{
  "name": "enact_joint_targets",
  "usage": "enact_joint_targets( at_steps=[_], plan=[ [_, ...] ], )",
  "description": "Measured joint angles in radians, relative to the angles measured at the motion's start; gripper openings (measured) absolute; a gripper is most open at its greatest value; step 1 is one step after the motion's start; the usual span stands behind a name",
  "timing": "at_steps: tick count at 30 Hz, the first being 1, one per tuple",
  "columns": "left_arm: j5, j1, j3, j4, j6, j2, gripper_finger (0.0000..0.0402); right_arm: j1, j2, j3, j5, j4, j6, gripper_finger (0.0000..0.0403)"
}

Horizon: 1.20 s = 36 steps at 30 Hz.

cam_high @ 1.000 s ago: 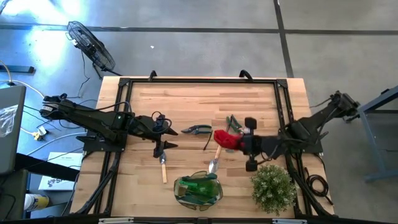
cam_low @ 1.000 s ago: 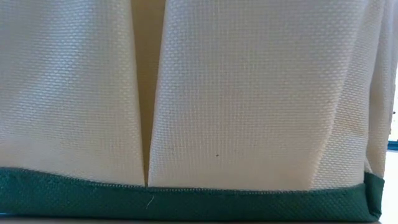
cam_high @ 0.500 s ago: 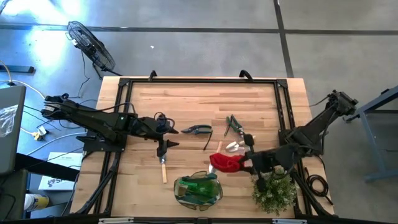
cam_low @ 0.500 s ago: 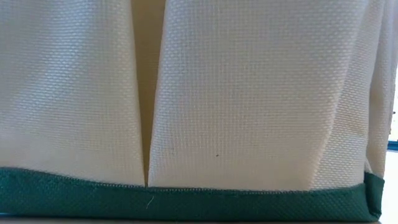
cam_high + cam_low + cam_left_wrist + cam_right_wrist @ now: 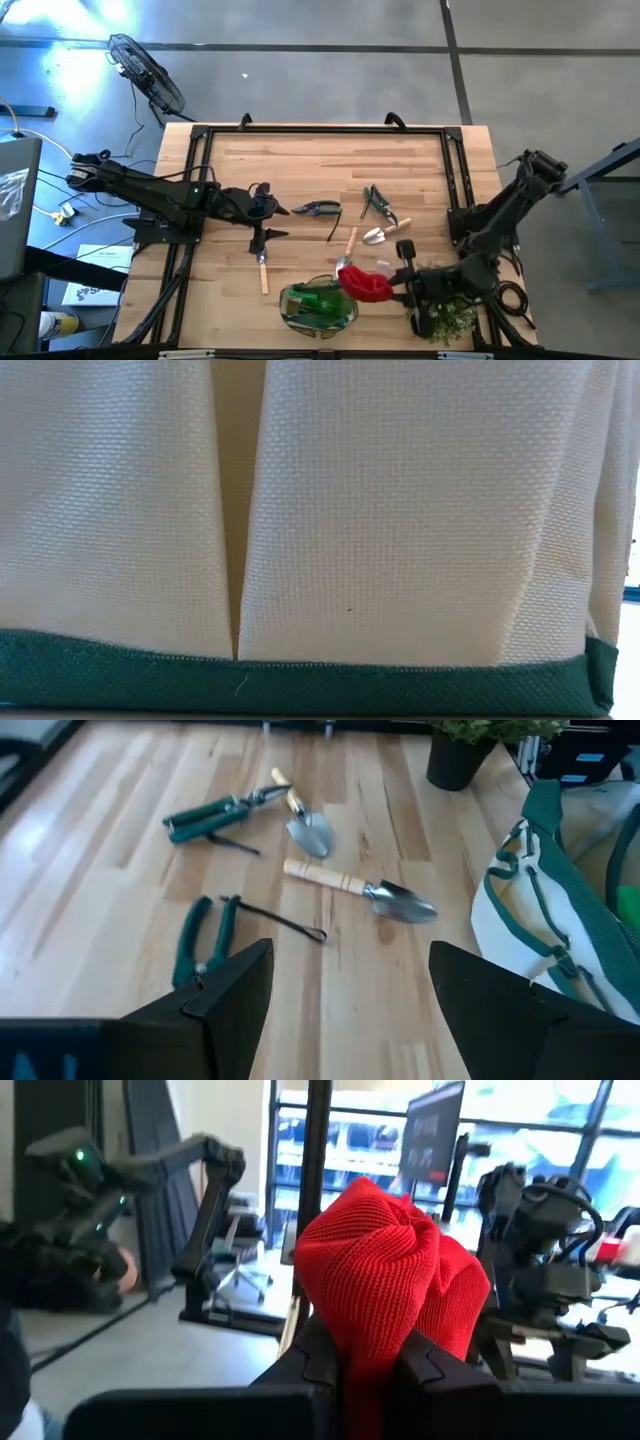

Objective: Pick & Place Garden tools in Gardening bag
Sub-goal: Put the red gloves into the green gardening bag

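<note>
- Right now the right gripper [image 5: 392, 284] is clamped on the red glove [image 5: 366, 285], fingers pinched tight on the fabric; right wrist view shows the red knit [image 5: 385, 1275] bunched up between them.
- Changed over the last second: the right arm swung the glove from mid-table, by the trowels, toward the front edge. It now hangs just beside the right rim of the gardening bag [image 5: 318, 305], overlapping that rim from above; whether it touches I can't tell.
- Meaning: carry is nearly done. My read is a short move further over the opening, then release.
- Left gripper [image 5: 266, 236] is spread wide, holding nothing, same spot left of centre as a second ago, over the head end of one trowel [image 5: 262, 270].
- Not yet bagged: green pruning shears [image 5: 316, 208], second shears [image 5: 374, 201], two trowels [image 5: 378, 235] near table centre.
- Potted plant [image 5: 447, 316] sits at the front right, partly hidden under the right arm.
- Low view is filled with the bag's pale fabric and green trim [image 5: 300, 680].
- No readable brand, label or writing anywhere.
</note>
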Motion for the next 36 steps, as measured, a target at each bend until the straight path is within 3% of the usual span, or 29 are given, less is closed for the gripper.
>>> enact_joint_targets(
  at_steps=[4, 12, 23, 27, 32, 36],
  plan=[
    [0.0, 0.0, 0.0, 0.005, 0.055, 0.0, 0.026, -0.007, 0.046, 0.0, 0.01, 0.11, 0.001, 0.0024],
    [0.0, 0.0, 0.0, 0.007, 0.128, 0.0, 0.026, -0.056, 0.136, 0.045, -0.02, 0.133, 0.093, 0.0024],
    [0.047, 0.0, 0.0, 0.006, 0.125, 0.0, 0.026, -0.113, 0.229, 0.22, -0.14, -0.141, 0.205, 0.0024],
    [0.058, 0.0, 0.0, 0.006, 0.122, 0.0, 0.026, -0.137, 0.235, 0.226, -0.227, -0.185, 0.288, 0.0024],
    [0.058, 0.0, 0.0, 0.008, 0.101, 0.0, 0.026, -0.154, 0.245, 0.226, -0.26, -0.2, 0.344, 0.0024],
    [0.057, 0.0, 0.0, 0.01, 0.099, 0.0, 0.026, -0.189, 0.295, 0.226, -0.383, -0.175, 0.39, 0.0024]
  ],
)
